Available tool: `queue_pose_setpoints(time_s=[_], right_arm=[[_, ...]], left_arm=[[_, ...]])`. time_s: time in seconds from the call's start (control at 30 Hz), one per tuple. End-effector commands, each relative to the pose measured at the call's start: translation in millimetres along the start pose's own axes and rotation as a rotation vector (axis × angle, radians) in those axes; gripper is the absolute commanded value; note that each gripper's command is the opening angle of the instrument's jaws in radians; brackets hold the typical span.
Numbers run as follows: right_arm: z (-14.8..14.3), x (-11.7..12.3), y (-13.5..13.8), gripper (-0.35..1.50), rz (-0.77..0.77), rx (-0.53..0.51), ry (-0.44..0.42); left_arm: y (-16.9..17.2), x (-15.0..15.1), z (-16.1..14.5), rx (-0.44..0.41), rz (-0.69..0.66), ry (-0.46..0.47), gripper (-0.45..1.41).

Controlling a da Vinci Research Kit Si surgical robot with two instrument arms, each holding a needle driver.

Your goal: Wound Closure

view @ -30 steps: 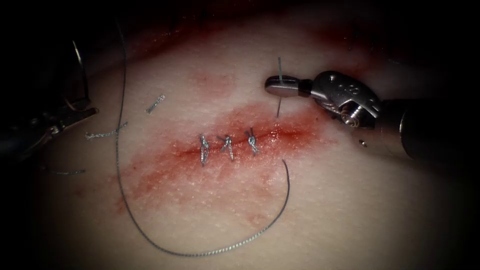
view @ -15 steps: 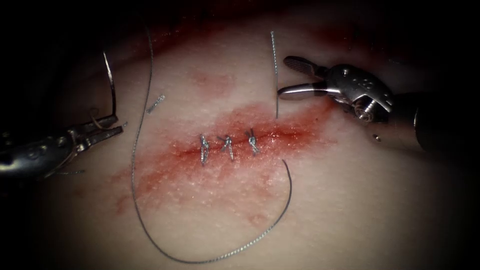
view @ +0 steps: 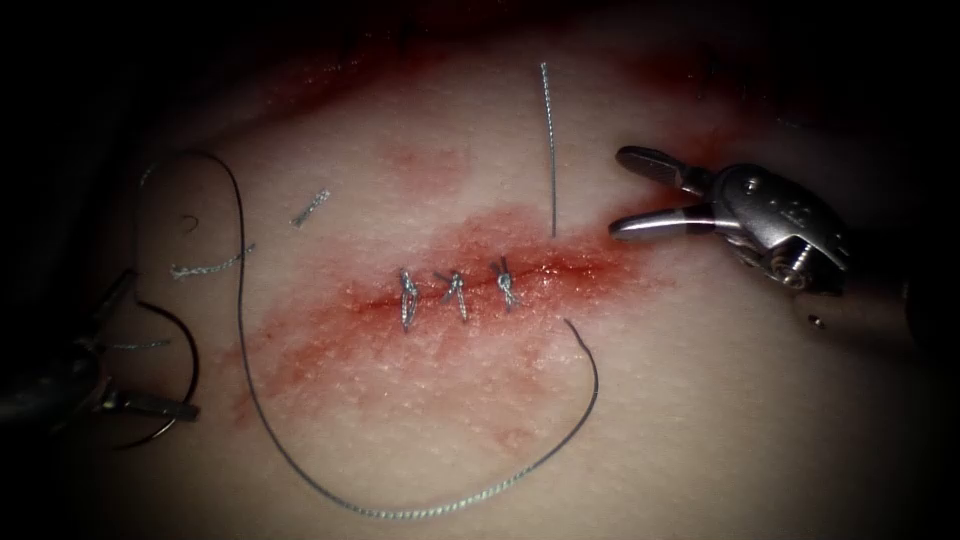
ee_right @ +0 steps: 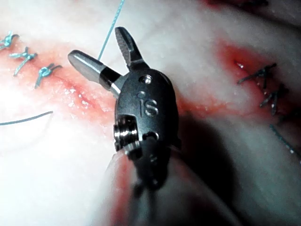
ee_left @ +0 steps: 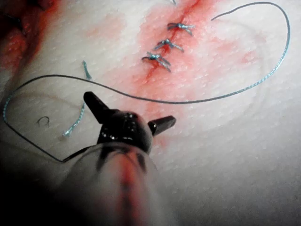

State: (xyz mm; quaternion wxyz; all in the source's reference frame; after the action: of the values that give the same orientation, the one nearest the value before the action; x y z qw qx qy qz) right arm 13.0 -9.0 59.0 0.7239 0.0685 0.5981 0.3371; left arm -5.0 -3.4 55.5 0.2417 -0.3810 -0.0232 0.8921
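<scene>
I see the tissue [view: 700, 420] with three knots along its cut [view: 560, 268]. My right tool [view: 625, 192] sits spread wide, holding nothing, the thread [view: 549, 150] standing just beside its tips. My left tool [view: 150, 400], jaws parted in its wrist view, has the needle [view: 185, 350] curving loose around its tips, out of the tissue

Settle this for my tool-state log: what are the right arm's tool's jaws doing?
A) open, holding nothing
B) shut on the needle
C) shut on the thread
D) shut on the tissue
A: in the endoscope view the right arm's tool has its jaws spread apart with nothing between them, and it sits clear to the right of the upright thread end.
</scene>
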Motion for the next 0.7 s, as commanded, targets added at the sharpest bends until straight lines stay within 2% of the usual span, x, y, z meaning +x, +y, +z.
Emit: queue_pose_setpoints(time_s=[0.03, 0.27, 0.33, 0.43, 0.6, 0.7], right_arm=[[0.9, -0.7, 0.0, 1.09, -0.002, 0.003, -0.002], [1.5, -2.2, -0.4, 1.11, -0.021, 0.049, -0.031], [1.8, -2.5, -0.5, 1.11, -0.024, 0.059, -0.035], [2.0, -2.6, -0.6, 1.11, -0.025, 0.068, -0.034], [2.0, -2.6, -0.9, 1.09, -0.026, 0.081, -0.033], [2.0, -2.5, -0.9, 1.08, -0.025, 0.081, -0.033]], left_arm=[[0.1, -0.1, 0.3, 0.007, -0.003, -0.008, 1.4], [-1.0, 0.4, -2.8, 0.028, -0.016, -0.04, 1.4], [-1.5, 0.9, -2.8, 0.026, 0.037, -0.048, 1.4], [-2.5, 1.8, -1.9, 0.049, 0.123, -0.066, 1.26], [-5.0, 2.2, 1.0, 0.141, 0.25, -0.142, 1.2], [-7.0, 1.7, 2.7, 0.193, 0.369, -0.187, 1.16]])
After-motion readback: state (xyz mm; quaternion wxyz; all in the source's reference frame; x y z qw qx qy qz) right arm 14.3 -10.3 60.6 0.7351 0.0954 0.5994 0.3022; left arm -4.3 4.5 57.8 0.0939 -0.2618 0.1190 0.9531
